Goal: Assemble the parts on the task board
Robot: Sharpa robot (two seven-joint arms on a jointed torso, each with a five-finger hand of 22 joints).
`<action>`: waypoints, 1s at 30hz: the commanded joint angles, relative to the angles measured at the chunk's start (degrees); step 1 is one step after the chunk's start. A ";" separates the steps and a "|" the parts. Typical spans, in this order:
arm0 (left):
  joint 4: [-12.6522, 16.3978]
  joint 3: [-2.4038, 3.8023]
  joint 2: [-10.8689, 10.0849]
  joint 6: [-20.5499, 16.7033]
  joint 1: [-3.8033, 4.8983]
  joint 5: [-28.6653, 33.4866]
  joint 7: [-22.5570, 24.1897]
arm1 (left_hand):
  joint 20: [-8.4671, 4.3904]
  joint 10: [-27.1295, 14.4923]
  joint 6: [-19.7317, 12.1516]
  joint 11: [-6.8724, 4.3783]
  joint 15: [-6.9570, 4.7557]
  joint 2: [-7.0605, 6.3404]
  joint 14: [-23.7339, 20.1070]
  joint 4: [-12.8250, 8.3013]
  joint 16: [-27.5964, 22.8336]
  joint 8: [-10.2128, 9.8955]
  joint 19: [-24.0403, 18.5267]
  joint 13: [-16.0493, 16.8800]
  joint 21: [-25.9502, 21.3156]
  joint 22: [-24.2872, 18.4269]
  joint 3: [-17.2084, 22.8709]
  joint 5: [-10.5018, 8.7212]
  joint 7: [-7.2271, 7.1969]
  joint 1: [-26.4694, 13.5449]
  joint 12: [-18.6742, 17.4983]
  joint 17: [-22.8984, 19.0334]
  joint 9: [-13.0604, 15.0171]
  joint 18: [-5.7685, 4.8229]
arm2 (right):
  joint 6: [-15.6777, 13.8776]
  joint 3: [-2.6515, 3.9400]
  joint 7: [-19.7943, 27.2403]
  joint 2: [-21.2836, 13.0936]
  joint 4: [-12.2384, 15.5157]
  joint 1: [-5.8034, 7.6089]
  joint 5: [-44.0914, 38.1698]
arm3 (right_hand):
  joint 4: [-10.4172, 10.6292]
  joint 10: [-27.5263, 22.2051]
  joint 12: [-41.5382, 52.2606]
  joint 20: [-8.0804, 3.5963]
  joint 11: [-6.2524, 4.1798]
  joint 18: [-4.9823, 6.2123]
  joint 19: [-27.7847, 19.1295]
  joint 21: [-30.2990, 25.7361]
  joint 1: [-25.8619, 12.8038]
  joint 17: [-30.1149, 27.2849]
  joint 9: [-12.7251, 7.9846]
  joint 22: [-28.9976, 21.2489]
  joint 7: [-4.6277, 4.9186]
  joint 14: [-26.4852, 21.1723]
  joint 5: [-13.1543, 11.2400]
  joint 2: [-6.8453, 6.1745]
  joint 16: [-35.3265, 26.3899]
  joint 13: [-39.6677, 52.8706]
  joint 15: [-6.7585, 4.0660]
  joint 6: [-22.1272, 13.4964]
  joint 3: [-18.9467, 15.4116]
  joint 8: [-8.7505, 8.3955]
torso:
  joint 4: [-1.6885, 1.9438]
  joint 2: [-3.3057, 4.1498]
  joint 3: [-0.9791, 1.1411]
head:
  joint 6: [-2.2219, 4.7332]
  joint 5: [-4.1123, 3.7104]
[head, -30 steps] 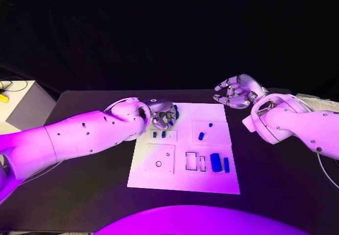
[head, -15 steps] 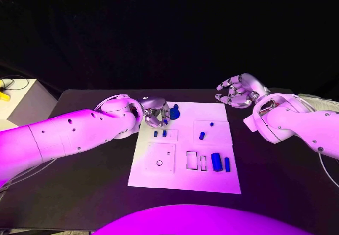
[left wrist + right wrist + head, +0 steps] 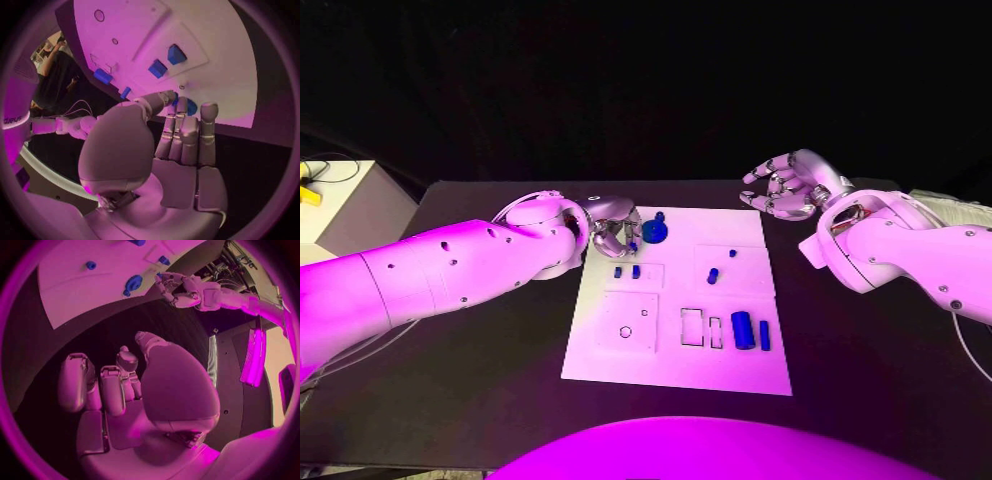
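The white task board [image 3: 675,370] lies mid-table. A round blue part [image 3: 655,232] with a short peg stands near the board's far left corner. My left hand [image 3: 615,228] is just left of it, fingers bent towards the thumb and close together, holding a small blue part at the fingertips. In the left wrist view the fingertips [image 3: 209,111] stand in front of that round blue part [image 3: 190,106]. In the right wrist view a small gap separates this part [image 3: 132,282] from the left hand [image 3: 181,287]. My right hand [image 3: 788,187] hovers beyond the far right corner, fingers half bent and spread, empty.
Two small blue parts [image 3: 626,271] sit in a slot behind a square plate with a hole [image 3: 627,325]. Two more small blue pieces [image 3: 711,277] lie mid-board, and two long blue bars [image 3: 751,332] lie beside rectangular recesses [image 3: 691,328]. A pale box [image 3: 343,215] stands far left.
My left hand has drawn back to the left and slightly farther away, uncovering the round blue part that it partly hid a second ago. The right hand has hardly moved.
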 commanded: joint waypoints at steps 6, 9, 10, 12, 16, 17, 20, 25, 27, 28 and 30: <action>-0.44 0.05 0.15 1.06 0.06 -0.83 -0.65 | 0.02 0.58 0.33 -0.06 -0.06 0.25 0.39 -0.42 0.31 -0.33 0.39 -0.04 0.19 -0.01 -0.04 -0.06 0.10 -0.09 -0.30 -0.07 0.09 -0.59 | 0.50 0.01 0.53 0.18 -0.11 -0.03 -0.42 | -0.04 0.21 -0.06 -0.27 -0.03 0.79 -0.13 -0.03 -0.38 6.08 -0.06 5.53 0.04 3.48 0.38 -0.33 -0.24 -0.06 -0.34 -0.27 0.36 0.25 | 0.17 -0.04 -0.10 | -0.02 0.09; -0.50 0.05 0.18 1.49 0.06 -0.84 -0.80 | 0.02 0.60 0.33 -0.03 -0.05 0.19 0.36 -0.43 0.30 -0.38 0.29 -0.05 0.13 -0.10 -0.07 -0.09 0.11 -0.14 -0.38 -0.16 0.09 -0.56 | 0.51 0.01 0.53 0.22 -0.12 -0.03 -0.42 | -0.04 0.21 -0.06 -0.27 -0.03 0.79 -0.13 -0.03 -0.38 6.08 -0.06 5.53 0.04 3.48 0.38 -0.33 -0.24 -0.06 -0.34 -0.27 0.36 0.25 | 0.11 -0.03 -0.08 | -0.11 0.26; -0.54 0.04 0.22 1.73 0.06 -0.84 -0.89 | 0.02 0.61 0.34 -0.03 -0.04 0.20 0.34 -0.42 0.29 -0.39 0.30 -0.05 0.14 -0.09 -0.08 -0.10 0.12 -0.15 -0.40 -0.20 0.10 -0.57 | 0.51 0.01 0.53 0.25 -0.14 -0.03 -0.42 | -0.04 0.21 -0.06 -0.27 -0.03 0.79 -0.13 -0.03 -0.38 6.08 -0.06 5.53 0.04 3.48 0.38 -0.33 -0.24 -0.06 -0.34 -0.27 0.36 0.25 | 0.08 -0.05 -0.07 | -0.20 0.36; -0.60 0.04 0.26 1.96 0.06 -0.84 -0.97 | 0.03 0.63 0.35 -0.02 -0.03 0.19 0.27 -0.39 0.26 -0.42 0.21 -0.06 0.09 -0.17 -0.10 -0.13 0.13 -0.22 -0.47 -0.37 0.10 -0.55 | 0.52 0.01 0.54 0.27 -0.15 -0.03 -0.42 | -0.04 0.21 -0.06 -0.27 -0.03 0.79 -0.13 -0.03 -0.38 6.08 -0.06 5.53 0.04 3.48 0.38 -0.33 -0.24 -0.06 -0.34 -0.27 0.36 0.25 | 0.05 -0.04 -0.09 | -0.45 0.54; -0.88 0.03 0.45 2.44 0.07 -0.87 -1.11 | 0.03 0.64 0.36 0.00 -0.01 0.17 0.24 -0.37 0.25 -0.47 0.11 -0.07 0.03 -0.26 -0.14 -0.17 0.14 -0.28 -0.55 -0.41 0.11 -0.53 | 0.52 0.01 0.54 0.30 -0.17 -0.04 -0.42 | -0.04 0.19 -0.31 -0.31 -0.06 0.82 -0.13 -0.23 -0.50 5.97 -0.05 5.43 0.02 3.48 0.41 -0.46 -0.34 -0.49 -0.37 -0.23 0.58 0.32 | 0.03 -0.02 -0.10 | -0.53 0.49; -0.97 0.02 0.51 2.50 0.07 -0.89 -1.14 | 0.03 0.64 0.36 0.00 -0.01 0.17 0.24 -0.37 0.25 -0.47 0.11 -0.07 0.03 -0.26 -0.14 -0.17 0.14 -0.28 -0.55 -0.41 0.11 -0.53 | 0.53 0.01 0.55 0.31 -0.18 -0.04 -0.42 | -0.04 0.19 -0.31 -0.31 -0.06 0.82 -0.13 -0.23 -0.50 5.97 -0.05 5.43 0.02 3.48 0.41 -0.46 -0.34 -0.49 -0.37 -0.23 0.58 0.32 | 0.03 -0.02 -0.05 | -0.48 0.56; -1.19 0.00 0.71 2.52 0.03 -1.24 -1.23 | 0.04 0.64 0.34 0.01 0.01 0.15 0.21 -0.35 0.24 -0.53 0.08 -0.09 0.02 -0.27 -0.17 -0.21 0.15 -0.34 -0.64 -0.47 0.11 -0.53 | 0.54 0.01 0.56 0.34 -0.19 -0.05 -0.42 | -0.04 0.19 -0.31 -0.31 -0.06 0.82 -0.13 -0.23 -0.50 5.97 -0.05 5.43 0.02 3.48 0.41 -0.46 -0.34 -0.49 -0.37 -0.23 0.58 0.32 | 0.03 -0.02 -0.03 | -0.48 0.54; -1.48 -0.01 1.03 2.07 -0.09 -1.67 -1.39 | 0.03 0.61 0.26 0.03 0.03 0.18 0.14 -0.39 0.21 -0.66 -0.13 -0.12 -0.11 -0.46 -0.13 -0.23 0.15 -0.30 -0.81 -0.59 0.11 -0.47 | 0.49 0.01 0.59 0.38 -0.19 -0.06 -0.43 | -0.04 0.19 -0.31 -0.31 -0.06 0.82 -0.13 -0.23 -0.50 5.97 -0.05 5.43 0.02 3.48 0.41 -0.46 -0.34 -0.49 -0.37 -0.23 0.58 0.32 | -0.01 0.04 -0.03 | -0.56 0.57; -1.65 -0.01 1.17 1.93 -0.12 -1.79 -1.46 | 0.03 0.61 0.26 0.03 0.03 0.18 0.14 -0.39 0.21 -0.66 -0.13 -0.12 -0.11 -0.46 -0.13 -0.23 0.15 -0.30 -0.81 -0.59 0.11 -0.47 | 0.47 0.01 0.60 0.39 -0.18 -0.06 -0.44 | -0.04 0.19 -0.31 -0.31 -0.06 0.82 -0.13 -0.23 -0.50 5.97 -0.05 5.43 0.02 3.48 0.41 -0.46 -0.34 -0.49 -0.37 -0.23 0.58 0.32 | -0.01 0.01 0.01 | -0.42 0.60; -1.75 -0.02 1.23 1.93 -0.14 -1.85 -1.49 | 0.03 0.61 0.26 0.03 0.03 0.18 0.14 -0.39 0.21 -0.66 -0.13 -0.12 -0.11 -0.46 -0.13 -0.23 0.15 -0.30 -0.81 -0.59 0.11 -0.47 | 0.47 0.01 0.60 0.38 -0.18 -0.06 -0.45 | -0.04 0.19 -0.31 -0.31 -0.06 0.82 -0.13 -0.23 -0.50 5.97 -0.05 5.43 0.02 3.48 0.41 -0.46 -0.34 -0.49 -0.37 -0.23 0.58 0.32 | -0.03 0.01 0.01 | -0.47 0.62; -2.02 -0.03 1.41 1.95 -0.16 -1.97 -1.54 | 0.03 0.61 0.26 0.03 0.03 0.18 0.14 -0.39 0.21 -0.66 -0.13 -0.12 -0.11 -0.46 -0.13 -0.23 0.15 -0.30 -0.81 -0.59 0.11 -0.47 | 0.46 0.01 0.60 0.38 -0.18 -0.06 -0.49 | -0.04 0.19 -0.31 -0.31 -0.06 0.82 -0.13 -0.23 -0.50 5.97 -0.05 5.43 0.02 3.48 0.41 -0.46 -0.34 -0.49 -0.37 -0.23 0.58 0.32 | -0.03 0.01 0.05 | -0.46 0.63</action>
